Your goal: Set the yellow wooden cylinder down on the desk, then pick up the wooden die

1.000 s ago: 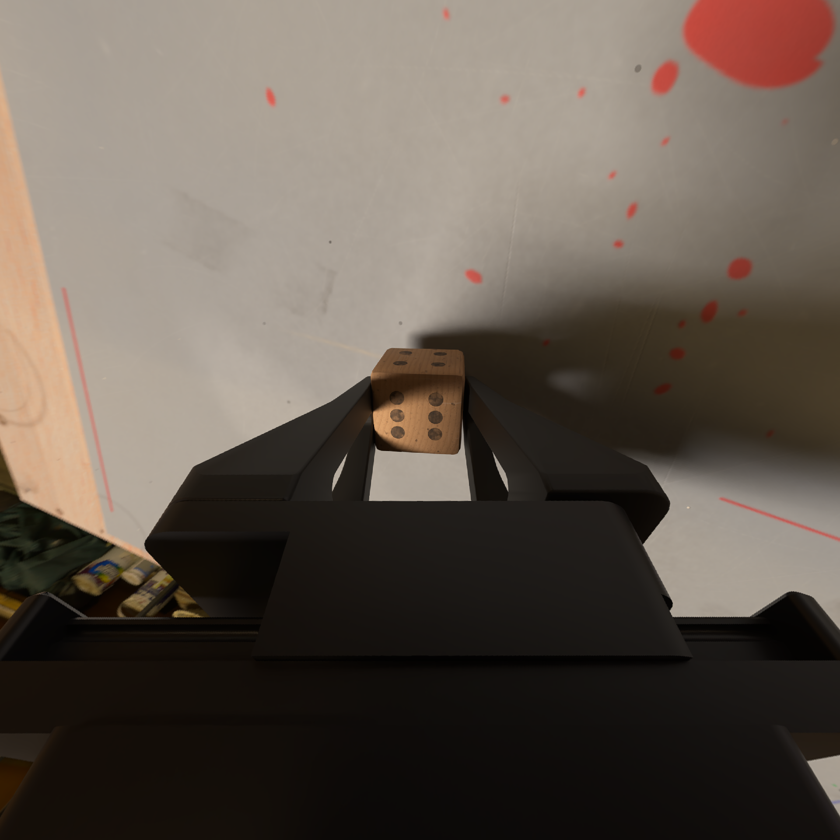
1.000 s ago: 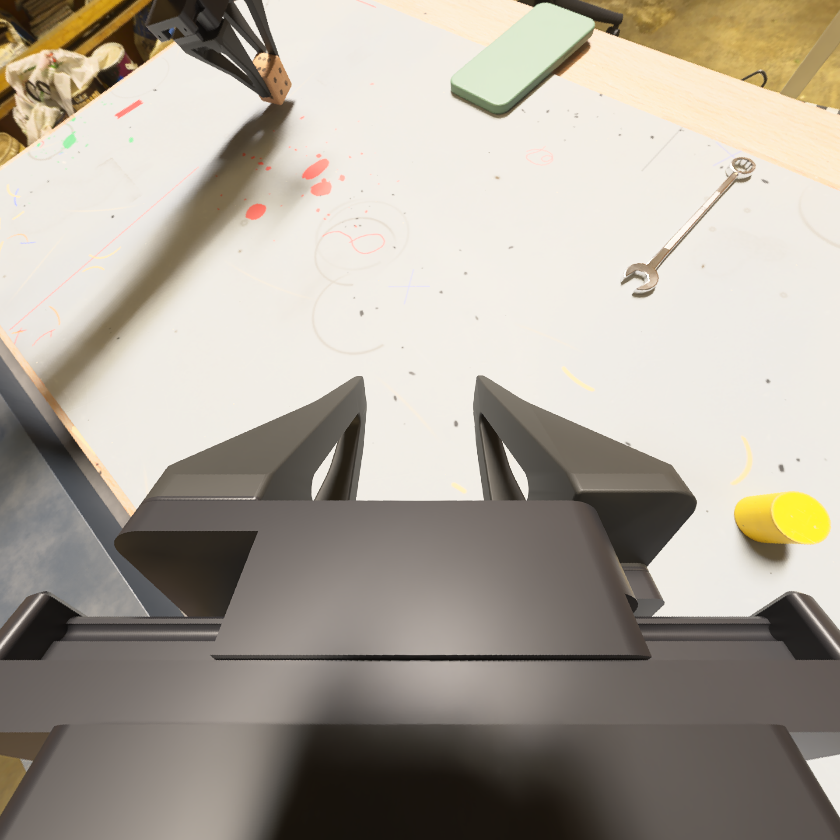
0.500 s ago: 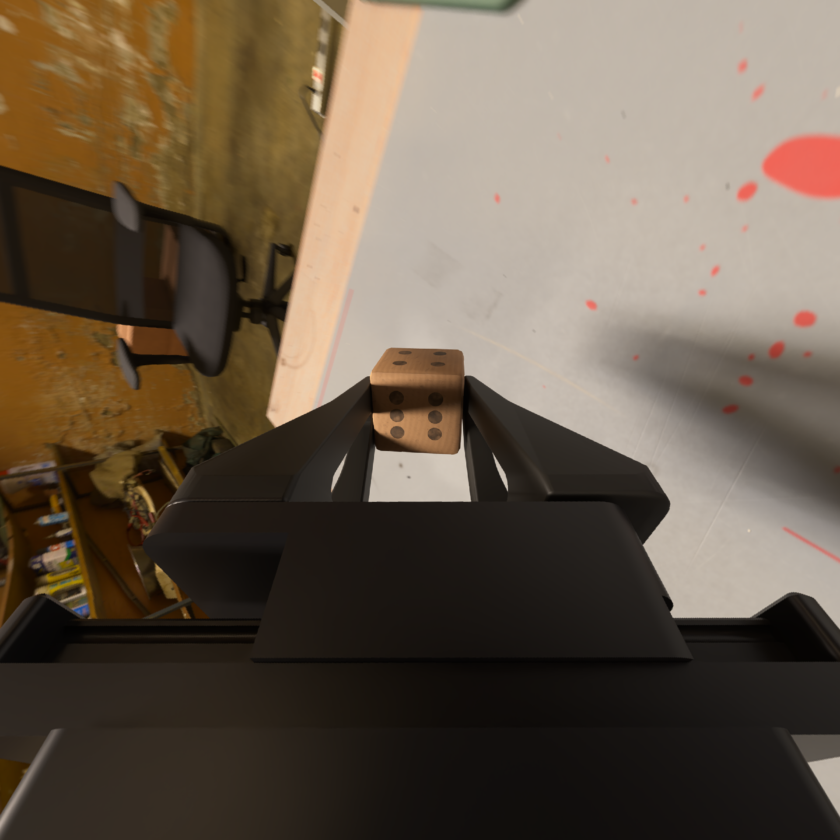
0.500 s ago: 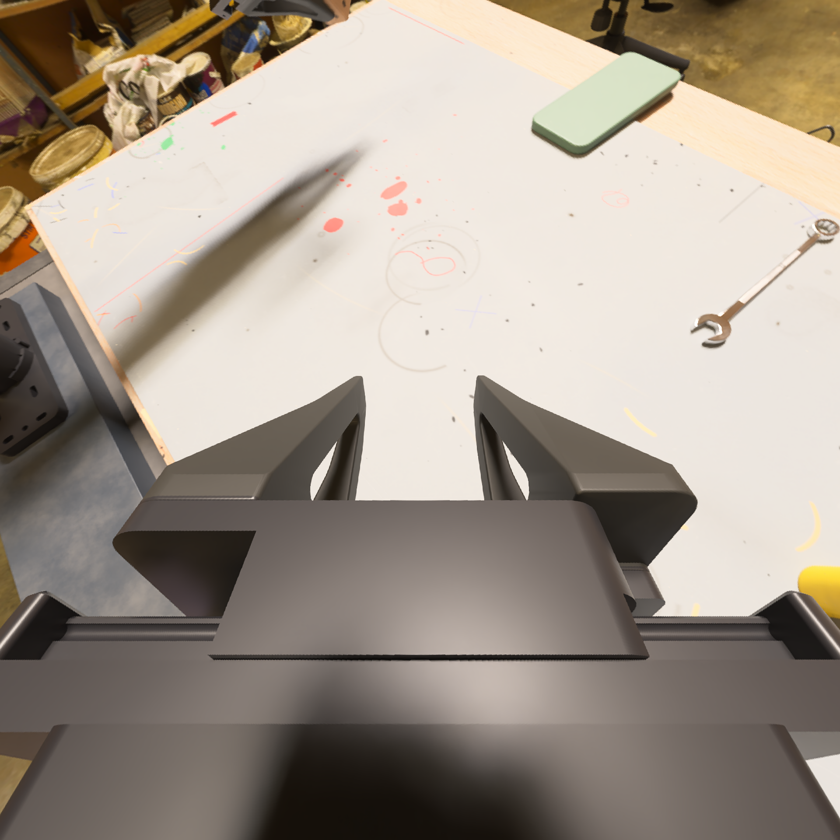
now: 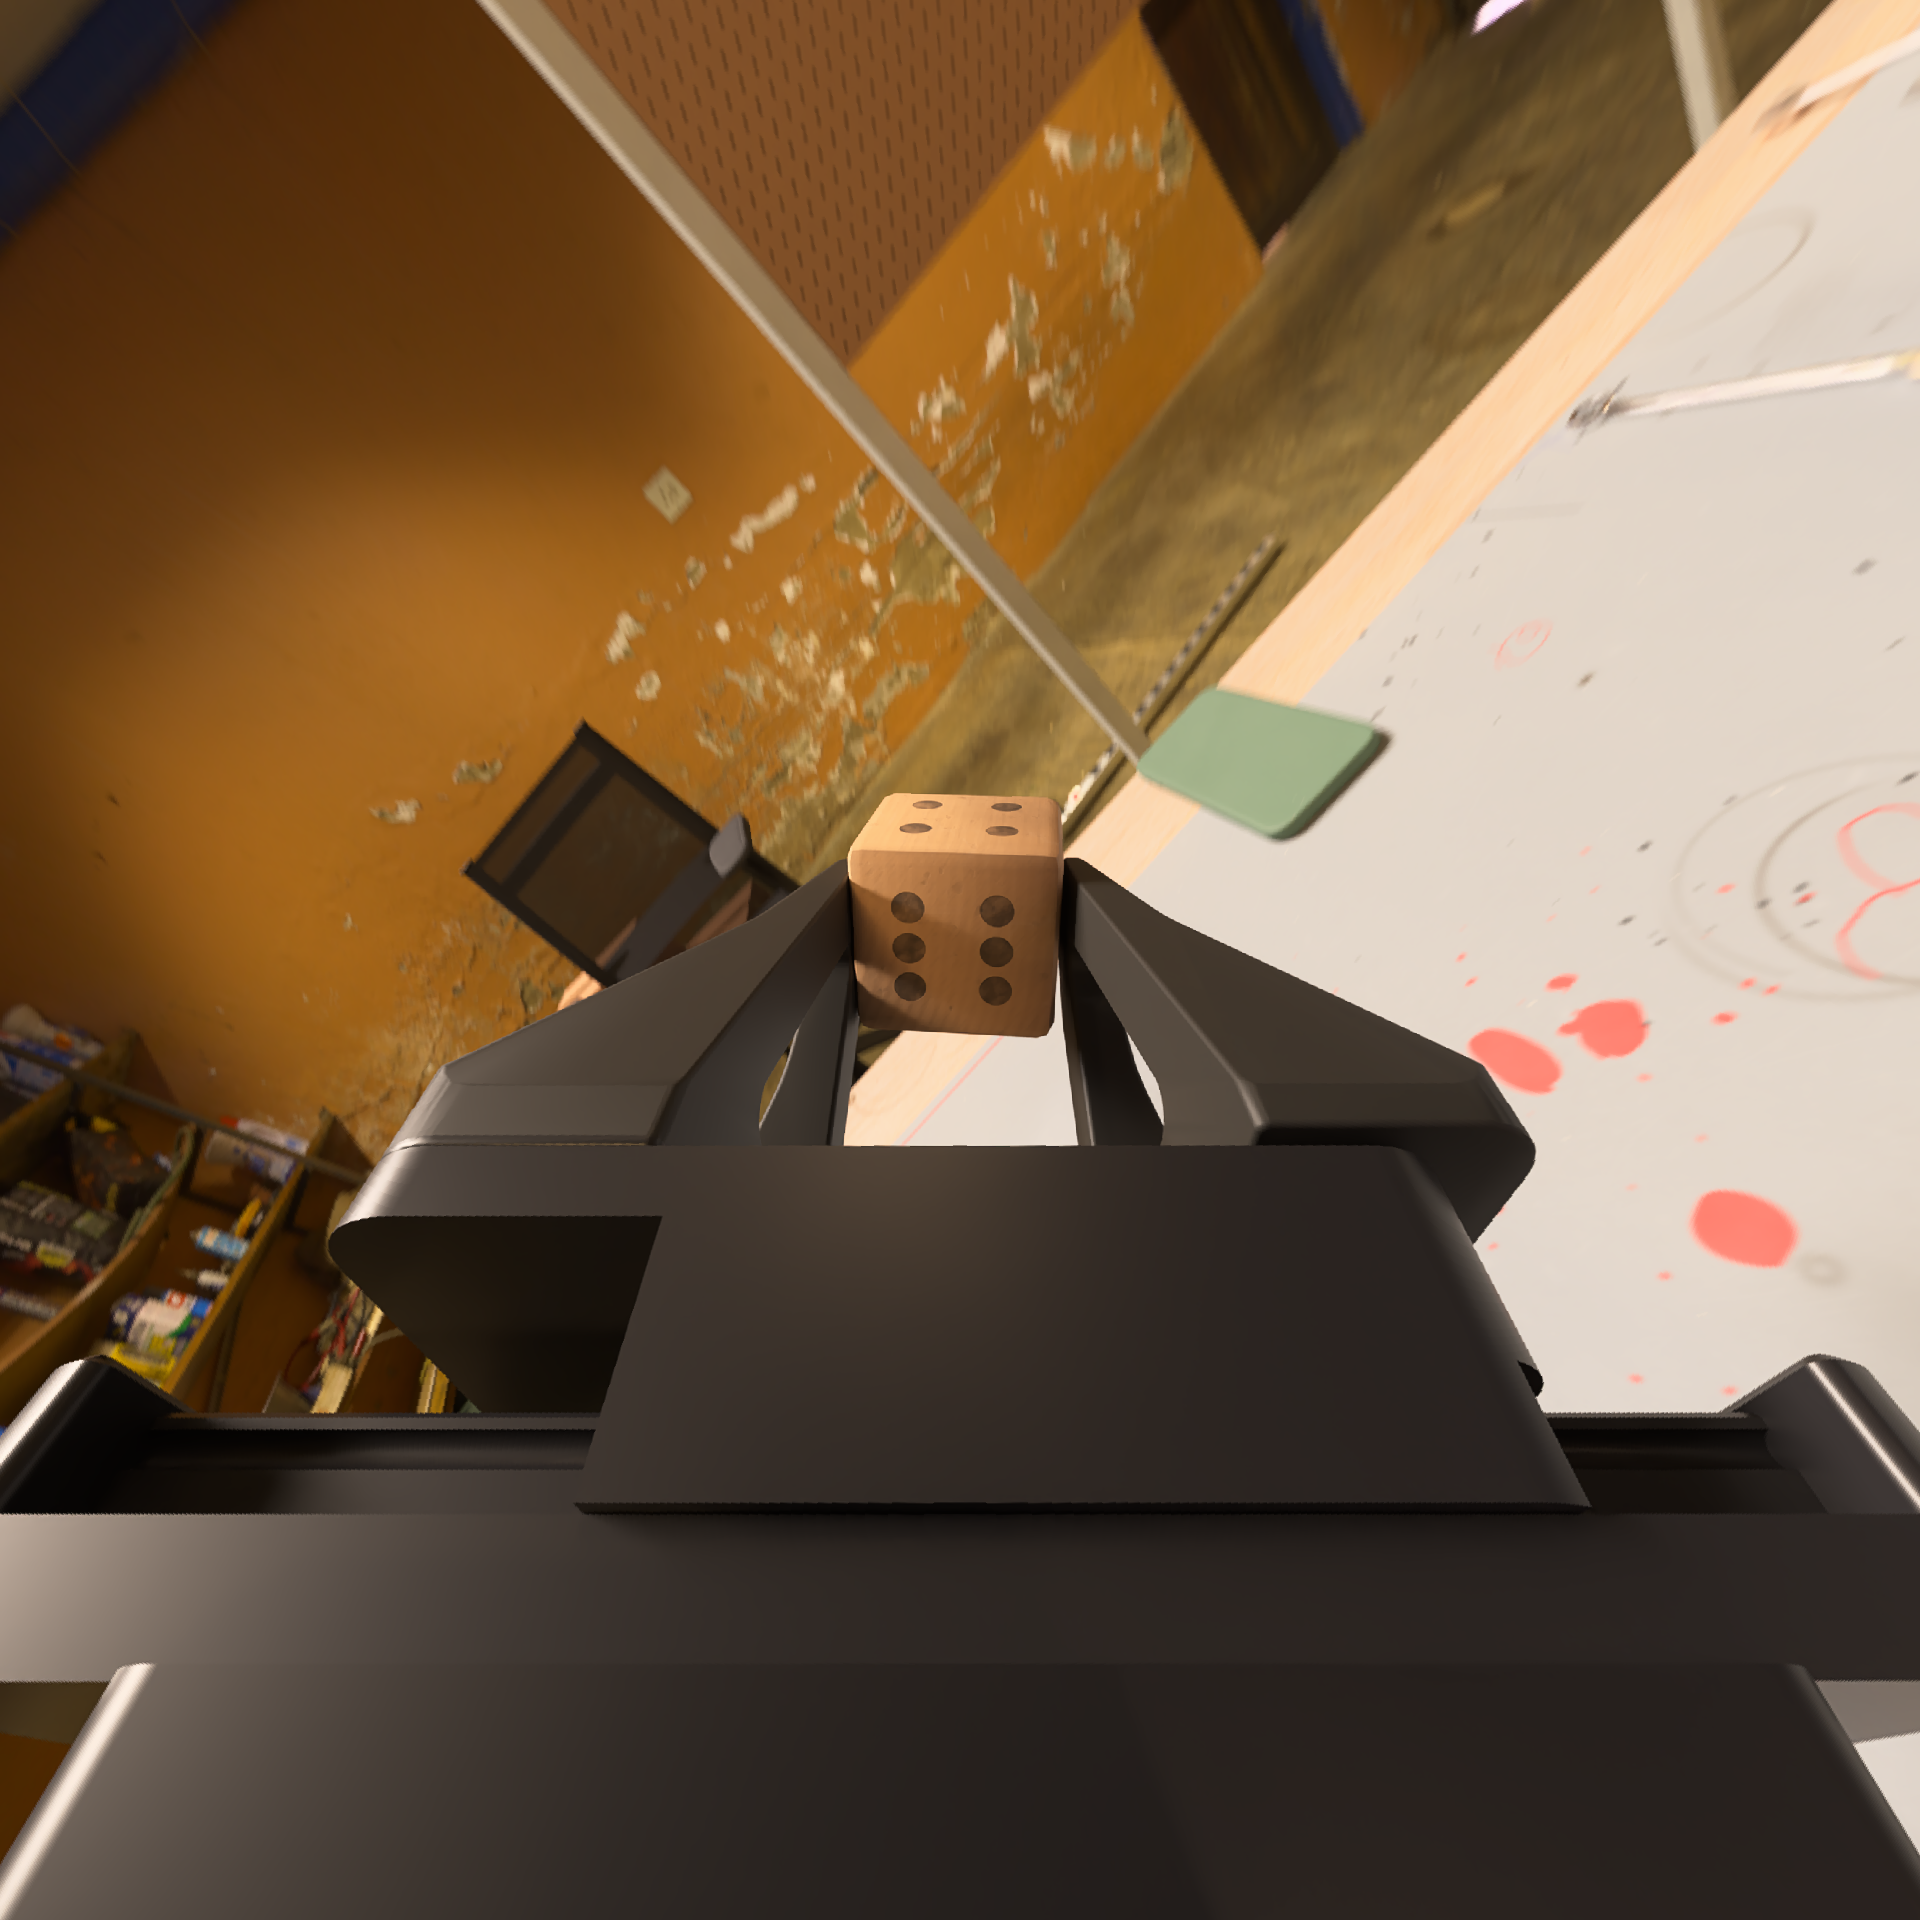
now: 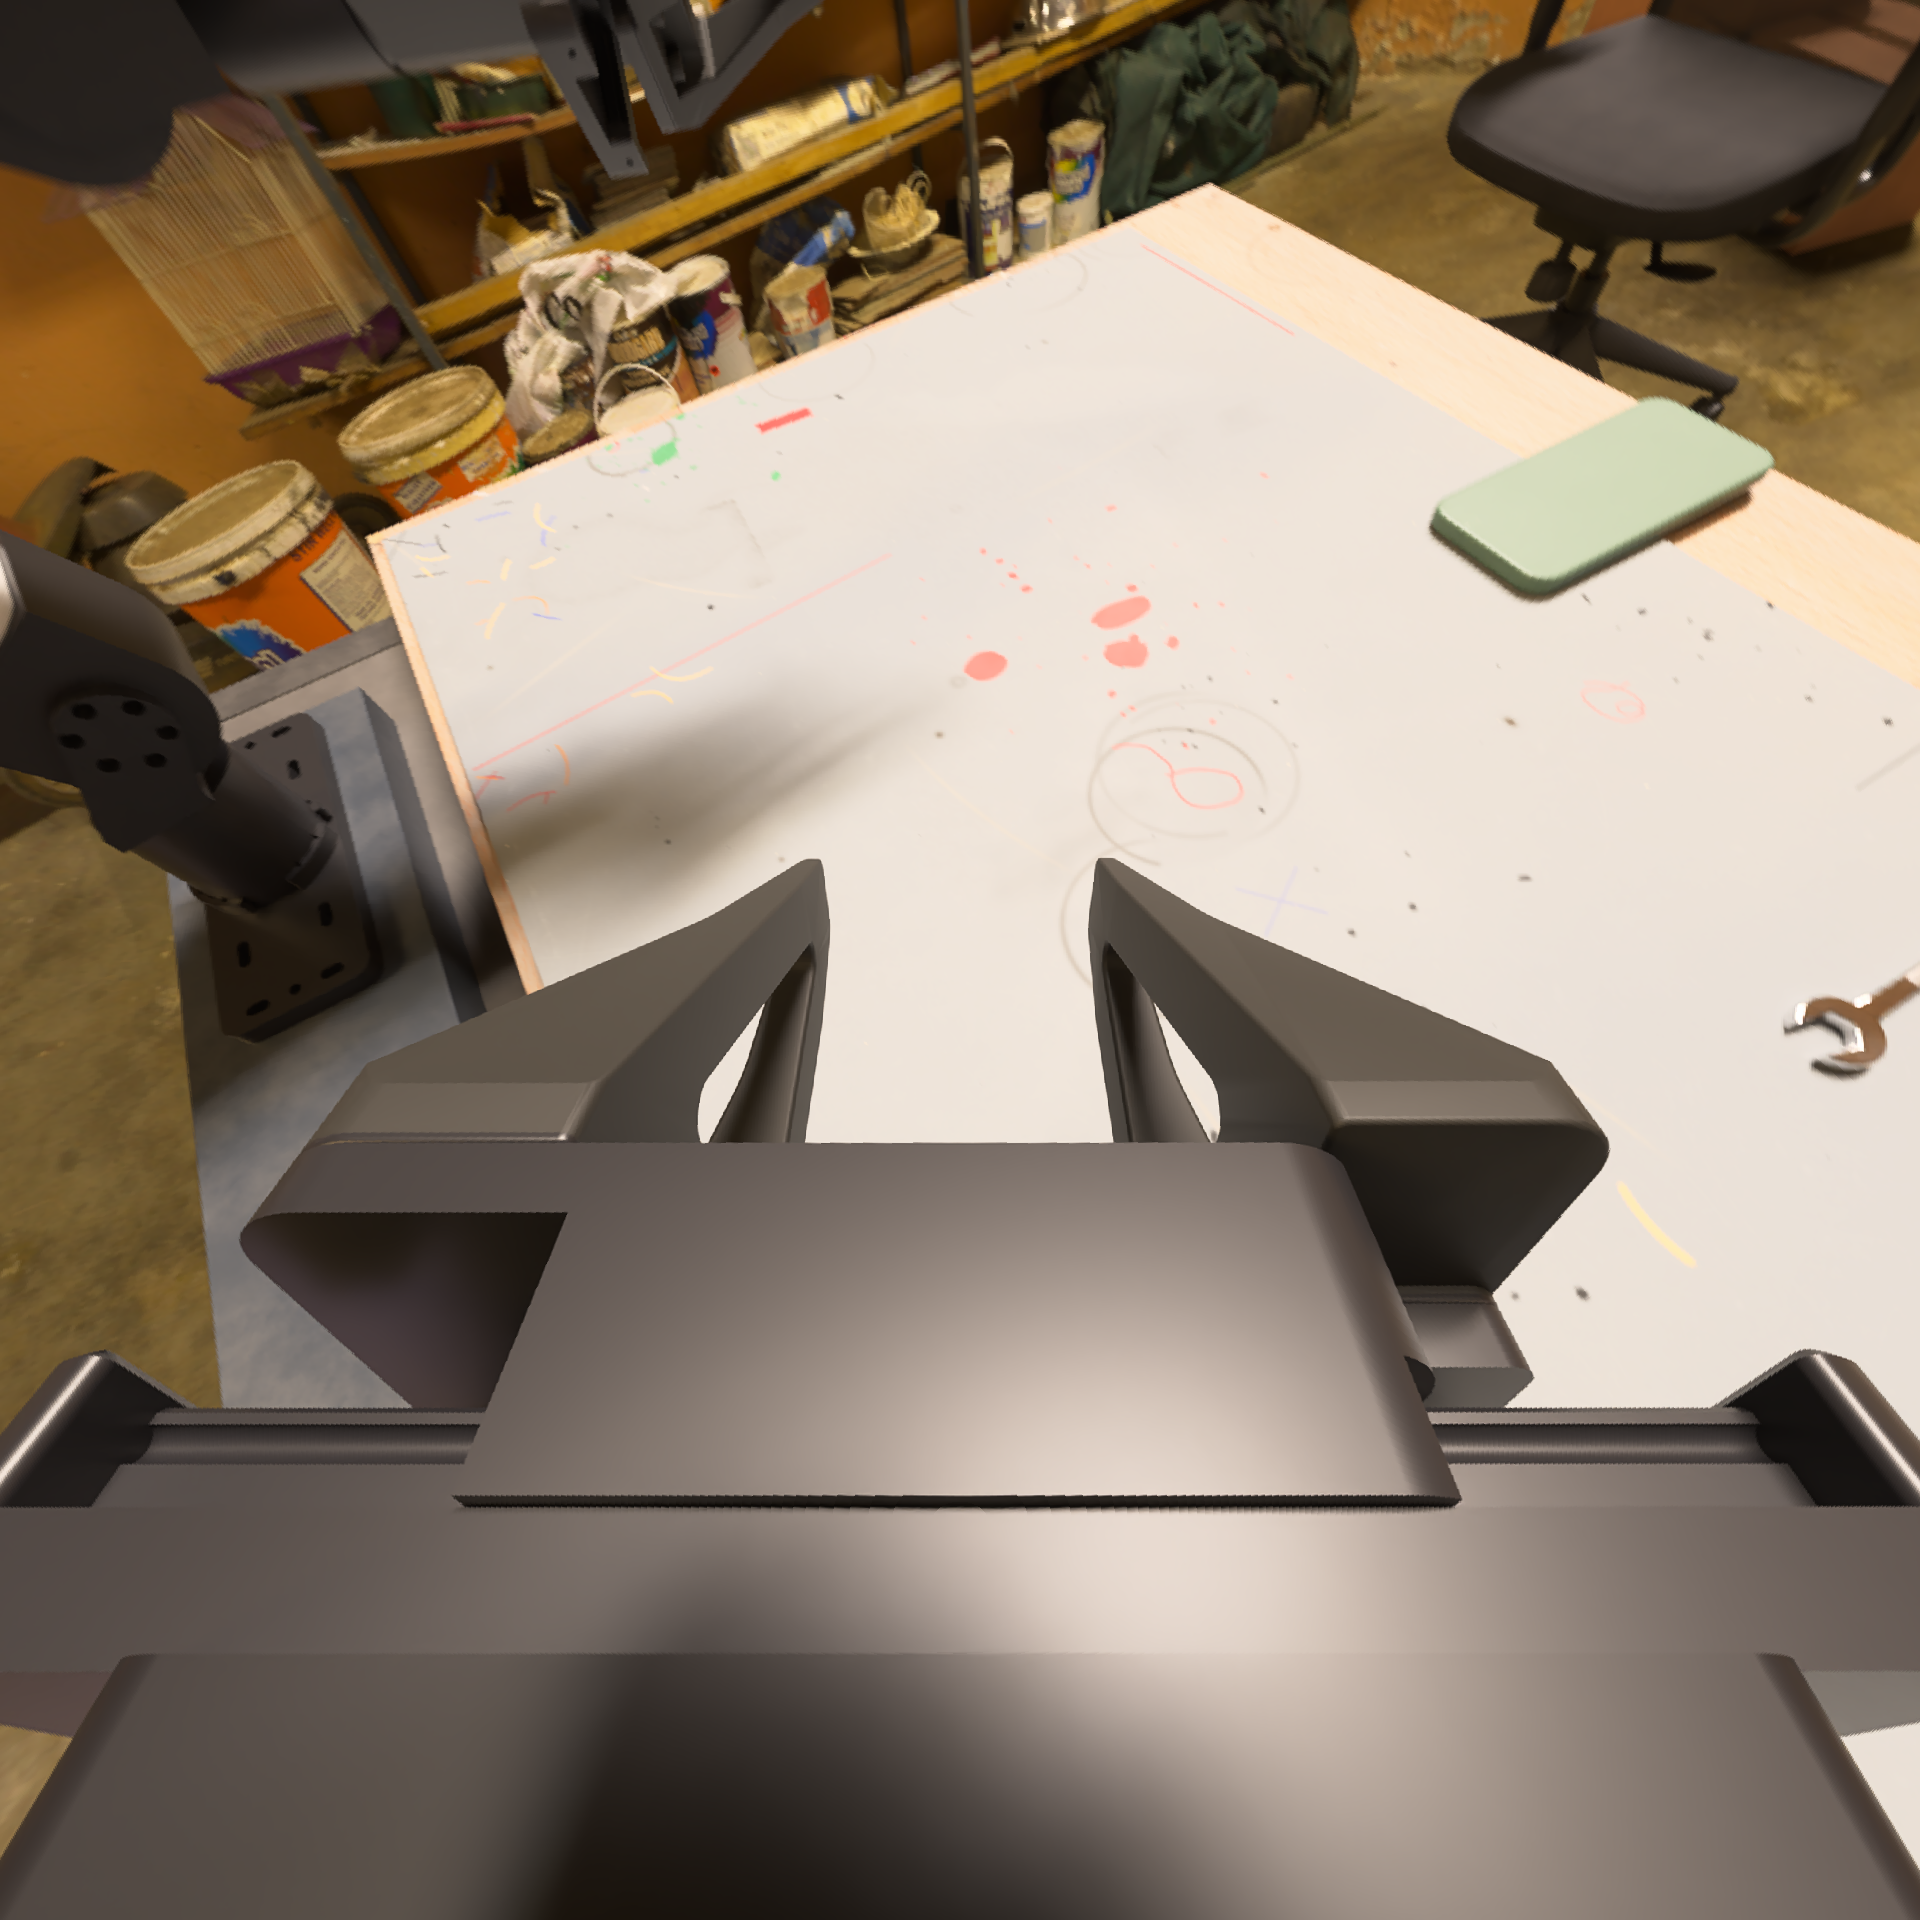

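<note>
My left gripper (image 5: 956, 935) is shut on the wooden die (image 5: 954, 920), a tan cube with dark pips, and holds it high above the desk (image 5: 1558, 831), tilted up toward the wall. My right gripper (image 6: 958, 894) is open and empty, raised above the near left part of the desk (image 6: 935, 540). Part of the left arm (image 6: 644, 62) shows at the top of the right wrist view. The yellow wooden cylinder is out of view in both views.
A green flat pad (image 6: 1600, 497) lies at the desk's far edge, also in the left wrist view (image 5: 1262, 758). A metal wrench (image 6: 1849, 1029) lies at the right. The left arm's base (image 6: 156, 748) stands left of the desk. Shelves, buckets and an office chair (image 6: 1683, 135) surround it.
My left gripper has risen and tilted up with the die, now facing the wall. My right gripper has pulled back and up; the yellow cylinder slid out of its view.
</note>
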{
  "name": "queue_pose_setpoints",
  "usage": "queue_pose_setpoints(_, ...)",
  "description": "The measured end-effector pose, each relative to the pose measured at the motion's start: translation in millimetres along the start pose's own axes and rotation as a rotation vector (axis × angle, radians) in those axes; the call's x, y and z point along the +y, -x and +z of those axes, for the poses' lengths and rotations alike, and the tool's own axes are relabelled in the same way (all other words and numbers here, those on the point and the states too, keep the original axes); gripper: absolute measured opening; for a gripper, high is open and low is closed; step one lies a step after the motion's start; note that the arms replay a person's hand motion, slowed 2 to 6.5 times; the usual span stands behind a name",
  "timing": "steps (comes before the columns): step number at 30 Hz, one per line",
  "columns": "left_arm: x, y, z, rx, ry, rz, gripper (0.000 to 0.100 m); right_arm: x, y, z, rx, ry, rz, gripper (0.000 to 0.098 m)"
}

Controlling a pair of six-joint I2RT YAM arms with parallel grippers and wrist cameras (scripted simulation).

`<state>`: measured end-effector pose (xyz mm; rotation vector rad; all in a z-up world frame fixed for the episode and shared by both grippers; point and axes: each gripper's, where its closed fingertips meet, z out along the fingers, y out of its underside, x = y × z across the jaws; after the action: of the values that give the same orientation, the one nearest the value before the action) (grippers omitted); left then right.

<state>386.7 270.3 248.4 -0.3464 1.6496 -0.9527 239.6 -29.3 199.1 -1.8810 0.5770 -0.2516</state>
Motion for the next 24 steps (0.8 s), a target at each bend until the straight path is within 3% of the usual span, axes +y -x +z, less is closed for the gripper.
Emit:
queue_pose_setpoints(10,-72,-43,-69,-0.077,-0.226,0.069,0.032,-34,47,15,-0.084,-0.086,-0.061,0.0459)
queue_pose_setpoints(24,-128,-117,-125,-0.062,-0.320,0.167,0.032,-58,106,35,-0.145,-0.173,-0.111,0.0513)
